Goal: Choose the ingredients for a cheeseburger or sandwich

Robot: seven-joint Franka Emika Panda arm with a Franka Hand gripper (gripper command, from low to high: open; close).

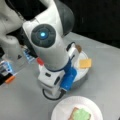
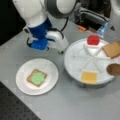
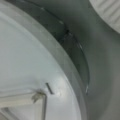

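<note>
Two pieces stacked on the plate, four left in the tray

Two toy pieces make up the sandwich (image 2: pixel 37 77) so far: a tan-brown toast square (image 2: pixel 30 79) lies flat near the middle of the round white plate (image 2: pixel 23 86), and the green lettuce blob (image 2: pixel 38 77) sits on top of it. In a front view the same plate (image 1: pixel 62 107) shows at the bottom edge with the lettuce (image 1: pixel 81 115) on its toast.

Beside the plate, toward a front view's right, stands a round white tray (image 2: pixel 75 62) divided into wedge compartments. The red tomato disc (image 2: pixel 93 39) rests in a far wedge, the second toast square (image 2: pixel 112 49) in the wedge to its right, the dark brown patty disc (image 2: pixel 113 69) at the tray's right rim, and the yellow cheese square (image 2: pixel 89 77) in the near wedge. The wedges on the tray's left side hold nothing. In a front view the cheese (image 1: pixel 85 63) shows just past the arm.

The gripper (image 2: pixel 60 52) hangs low at the tray's left rim, between the tray and the plate, touching none of the ingredients. How far its jaws are apart I cannot tell; nothing is seen in them. The wrist view shows only the tray's rim (image 3: pixel 72 75), a divider, the grey table (image 3: pixel 105 75) and the plate's edge.
</note>
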